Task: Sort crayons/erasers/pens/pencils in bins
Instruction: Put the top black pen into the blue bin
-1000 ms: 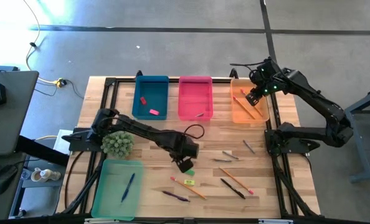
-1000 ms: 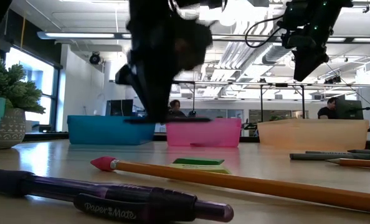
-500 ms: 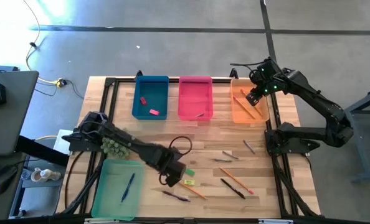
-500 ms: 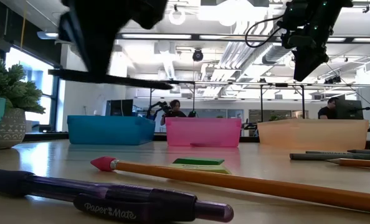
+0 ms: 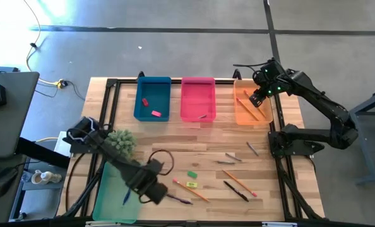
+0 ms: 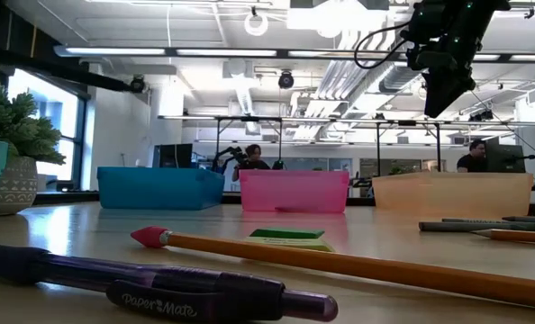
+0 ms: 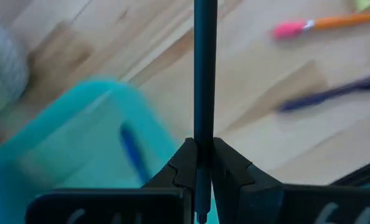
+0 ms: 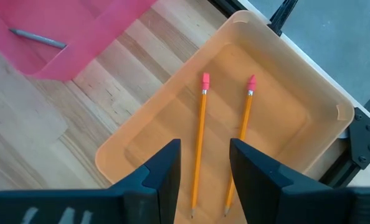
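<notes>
My left gripper (image 5: 147, 187) is shut on a slim dark pen (image 7: 204, 74) above the right edge of the mint green bin (image 5: 112, 192), which holds a blue pen (image 5: 129, 189). My right gripper (image 5: 257, 98) is open and empty above the orange bin (image 5: 241, 113), where two pencils (image 8: 200, 143) lie. On the table lie a purple pen (image 5: 178, 198), a black pen (image 5: 236, 191), two pencils (image 5: 190, 189), a green eraser (image 5: 191, 174), a yellow eraser (image 5: 190, 185) and a few grey crayons (image 5: 228, 162). The blue bin (image 5: 153, 82) holds two erasers; the pink bin (image 5: 197, 85) holds a crayon. My left gripper pinches the dark pen between its two fingers (image 7: 184, 163), near one end of the pen (image 7: 203, 146). The fingers lie across the pen, and its long free part sticks out past them. The pen is lifted clear over the table and the bin's edge.
A spiky green plant (image 5: 119, 142) in a pot stands just beyond the mint bin, close to the left arm. The blue, pink and orange bins stand in a row along the far edge. People sit in the room beyond the table.
My left gripper has carried the dark pen from the middle of the table toward the near left, to the mint bin's right edge. It has stayed shut on the pen, which is clear of the table.
</notes>
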